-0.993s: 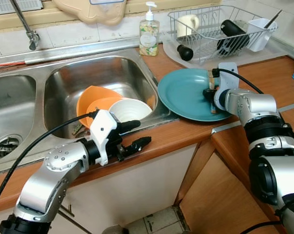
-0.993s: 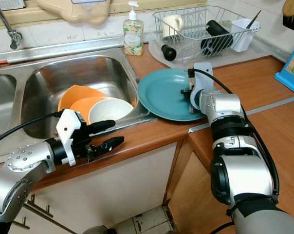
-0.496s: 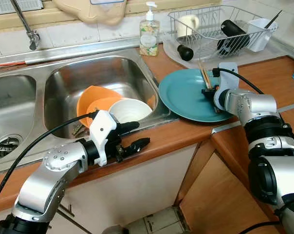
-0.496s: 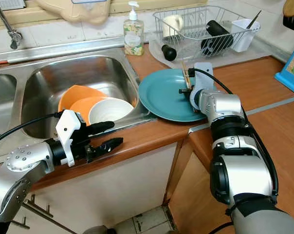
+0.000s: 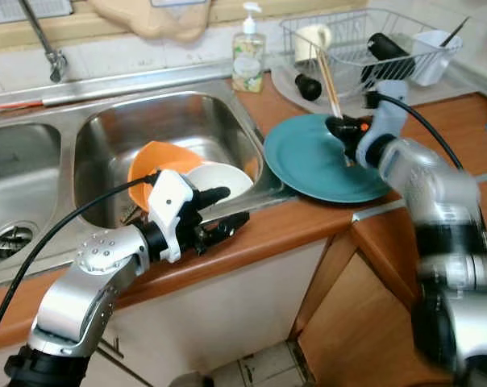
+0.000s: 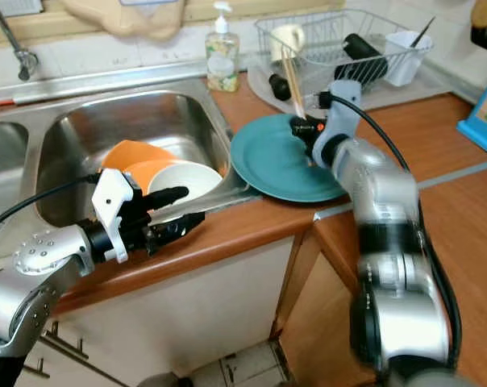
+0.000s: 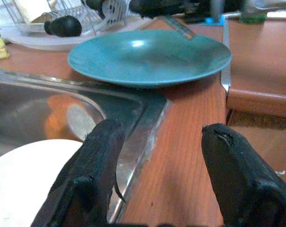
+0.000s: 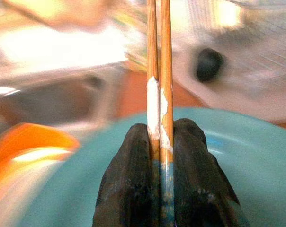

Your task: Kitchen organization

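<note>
A teal plate [image 5: 308, 161] sits on the reddish-brown wood table [image 5: 308, 222]. The orange-brown chopsticks [image 8: 157, 71] show white patches and a blue lower end. Orange bowls [image 5: 159, 161] and a white bowl [image 5: 219, 176] lie in the steel-grey sink [image 5: 147, 121].

A wooden counter [image 5: 304, 222] spans the frame's middle, a steel double sink [image 5: 34, 201] set into its left, pale tiled wall [image 5: 106, 52] along the top, cabinet doors [image 5: 227, 314] and tiled floor [image 5: 264, 371] below.

Bare worktop [image 5: 437, 121] lies open at the frame's right. The teal plate [image 5: 308, 161] fills the centre, the dish rack [image 5: 364, 48] blocks the upper right, and bowls [image 5: 187, 173] crowd the sink [image 5: 139, 129] at centre left.
</note>
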{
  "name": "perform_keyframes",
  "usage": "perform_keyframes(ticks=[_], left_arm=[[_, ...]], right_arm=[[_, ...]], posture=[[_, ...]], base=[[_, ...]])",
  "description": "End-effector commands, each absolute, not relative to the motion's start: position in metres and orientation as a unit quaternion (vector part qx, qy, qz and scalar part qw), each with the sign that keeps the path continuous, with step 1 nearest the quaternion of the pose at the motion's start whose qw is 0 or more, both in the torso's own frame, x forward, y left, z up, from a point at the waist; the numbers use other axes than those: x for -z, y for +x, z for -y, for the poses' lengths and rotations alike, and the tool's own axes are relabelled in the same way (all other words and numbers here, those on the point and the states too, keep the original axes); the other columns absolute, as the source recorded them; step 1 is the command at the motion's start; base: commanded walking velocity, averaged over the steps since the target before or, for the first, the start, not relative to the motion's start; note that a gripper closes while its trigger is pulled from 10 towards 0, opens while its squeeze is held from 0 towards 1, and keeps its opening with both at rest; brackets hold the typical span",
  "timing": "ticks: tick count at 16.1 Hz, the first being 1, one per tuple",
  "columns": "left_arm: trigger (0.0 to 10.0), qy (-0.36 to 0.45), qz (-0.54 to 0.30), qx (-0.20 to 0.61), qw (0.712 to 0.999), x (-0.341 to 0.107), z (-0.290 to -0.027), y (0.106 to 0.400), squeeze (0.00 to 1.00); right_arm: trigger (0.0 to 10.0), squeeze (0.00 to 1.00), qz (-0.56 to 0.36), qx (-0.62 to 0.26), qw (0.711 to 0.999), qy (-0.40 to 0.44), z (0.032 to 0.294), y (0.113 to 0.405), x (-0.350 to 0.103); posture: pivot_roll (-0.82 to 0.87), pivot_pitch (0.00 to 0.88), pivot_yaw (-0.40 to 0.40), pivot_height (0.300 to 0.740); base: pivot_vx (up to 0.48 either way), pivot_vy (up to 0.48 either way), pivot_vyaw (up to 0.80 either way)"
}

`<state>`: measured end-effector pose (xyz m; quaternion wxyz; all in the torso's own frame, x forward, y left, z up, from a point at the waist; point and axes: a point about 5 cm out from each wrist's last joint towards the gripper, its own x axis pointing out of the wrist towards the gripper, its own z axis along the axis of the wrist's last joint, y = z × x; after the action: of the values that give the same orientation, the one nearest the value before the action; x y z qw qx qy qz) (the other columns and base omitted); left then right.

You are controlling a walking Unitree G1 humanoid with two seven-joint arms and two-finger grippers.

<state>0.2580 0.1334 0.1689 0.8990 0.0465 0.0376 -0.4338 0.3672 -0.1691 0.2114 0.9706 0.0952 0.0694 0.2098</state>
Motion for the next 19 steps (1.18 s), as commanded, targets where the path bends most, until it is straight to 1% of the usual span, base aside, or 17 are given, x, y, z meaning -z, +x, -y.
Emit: perform_keyframes(ticks=[1,2,3,4,5,6,7,8,9,10,11,12,13,14,15,16,19], left_arm=[[10.0,0.036,-0.025,0.428,0.903,-0.175,-0.135,0.262,0.0],[10.0,0.023,-0.019,0.427,0.904,-0.178,-0.134,0.264,0.0],[10.0,0.019,-0.017,0.427,0.904,-0.179,-0.134,0.264,0.0],[10.0,0.006,-0.016,0.43,0.902,-0.18,-0.134,0.265,0.04],[10.0,-0.014,-0.017,0.438,0.899,-0.181,-0.133,0.265,1.0],[10.0,-0.021,-0.015,0.437,0.899,-0.182,-0.133,0.265,1.0],[10.0,-0.049,-0.007,0.431,0.901,-0.184,-0.132,0.267,1.0],[10.0,-0.074,-0.001,0.432,0.899,-0.186,-0.131,0.268,0.0],[10.0,-0.112,0.006,0.438,0.892,-0.19,-0.129,0.269,0.0],[10.0,-0.128,0.008,0.444,0.887,-0.191,-0.127,0.269,0.0],[6.4,-0.158,0.006,0.458,0.875,-0.191,-0.124,0.268,0.0],[0.8,-0.188,0.004,0.471,0.862,-0.191,-0.12,0.266,0.0],[0.8,-0.198,0.003,0.474,0.858,-0.19,-0.118,0.266,0.0],[0.0,-0.224,0.007,0.472,0.852,-0.19,-0.116,0.266,0.0],[0.0,-0.273,0.014,0.47,0.839,-0.191,-0.115,0.265,0.0],[0.0,-0.294,0.012,0.472,0.831,-0.191,-0.114,0.264,0.0],[0.0,-0.302,0.0,0.463,0.833,-0.187,-0.115,0.265,0.0]], right_arm=[[0.0,0.0,-0.036,-0.263,0.96,0.094,0.159,0.355,-0.225],[0.0,0.0,-0.028,-0.297,0.951,0.083,0.152,0.34,-0.225],[0.0,0.0,-0.026,-0.307,0.948,0.08,0.149,0.335,-0.225],[0.0,0.0,-0.024,-0.327,0.941,0.079,0.144,0.325,-0.224],[0.0,0.0,-0.018,-0.366,0.927,0.085,0.133,0.305,-0.22],[0.0,0.0,-0.019,-0.376,0.922,0.085,0.13,0.299,-0.218],[0.2,0.0,-0.022,-0.402,0.912,0.083,0.122,0.285,-0.213],[0.4,0.0,-0.026,-0.414,0.906,0.085,0.119,0.278,-0.21],[0.2,0.0,-0.029,-0.426,0.9,0.087,0.115,0.271,-0.206],[0.0,0.0,-0.032,-0.433,0.897,0.084,0.112,0.267,-0.203],[0.0,0.0,-0.039,-0.45,0.889,0.074,0.108,0.26,-0.199],[0.0,0.0,-0.046,-0.467,0.881,0.065,0.104,0.254,-0.195],[0.0,0.0,-0.048,-0.472,0.878,0.063,0.102,0.251,-0.194],[0.0,0.0,-0.054,-0.48,0.874,0.058,0.1,0.248,-0.191],[0.0,0.0,-0.064,-0.488,0.869,0.046,0.096,0.243,-0.185],[0.0,0.0,-0.067,-0.49,0.868,0.04,0.094,0.242,-0.183],[0.0,0.0,-0.065,-0.491,0.868,0.038,0.092,0.241,-0.182]], posture=[[-0.06,0.0,0.043,0.74],[-0.06,0.0,0.045,0.74],[-0.06,0.0,0.046,0.74],[-0.07,0.0,0.05,0.74],[-0.07,0.0,0.056,0.74],[-0.07,0.0,0.057,0.74],[-0.07,0.0,0.058,0.74],[-0.07,0.0,0.059,0.74],[-0.07,0.0,0.06,0.74],[-0.06,0.0,0.061,0.74],[-0.06,0.0,0.067,0.74],[-0.06,0.0,0.067,0.74],[-0.06,0.0,0.067,0.74],[-0.07,0.0,0.069,0.74],[-0.07,0.0,0.069,0.74],[-0.07,0.0,0.071,0.74],[-0.07,0.0,0.074,0.74]], base=[[0.0,0.0,0.0],[0.0,0.0,0.0],[0.0,0.0,0.0],[0.0,0.0,0.0],[0.0,0.0,0.0],[0.0,0.0,0.0],[0.0,0.0,0.0],[0.0,0.0,0.0],[0.0,0.0,0.0],[0.0,0.0,0.0],[0.0,0.0,0.0],[0.0,0.0,0.0],[0.0,0.0,0.0],[0.0,0.0,0.0],[0.0,0.0,0.0],[0.0,0.0,0.0],[0.0,0.0,0.0]])
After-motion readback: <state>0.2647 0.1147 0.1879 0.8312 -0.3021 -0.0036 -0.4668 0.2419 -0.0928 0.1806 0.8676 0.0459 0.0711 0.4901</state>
